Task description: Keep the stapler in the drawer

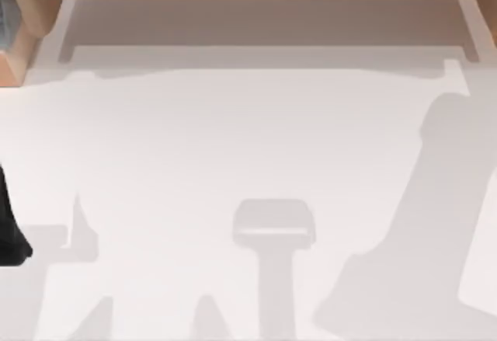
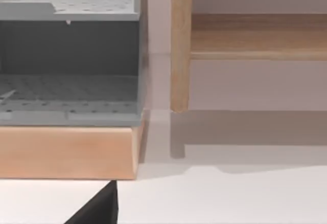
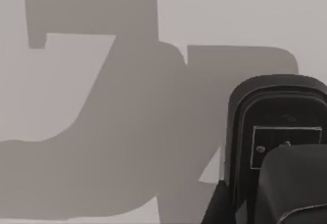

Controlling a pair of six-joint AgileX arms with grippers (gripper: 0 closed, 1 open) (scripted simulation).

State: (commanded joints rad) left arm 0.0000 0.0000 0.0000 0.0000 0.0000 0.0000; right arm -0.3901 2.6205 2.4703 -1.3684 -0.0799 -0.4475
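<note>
Top view has my left arm [image 1: 9, 228] as just a black sliver cut off at the table's [image 1: 248, 154] left edge, below the wooden cabinet [image 1: 19, 53] in the far-left corner. My right wrist view catches dark housing [image 3: 278, 147]. Honestly can't tell either gripper's opening, or where the stapler is.

Black left arm [image 1: 9, 232] low at the table's left edge.
</note>
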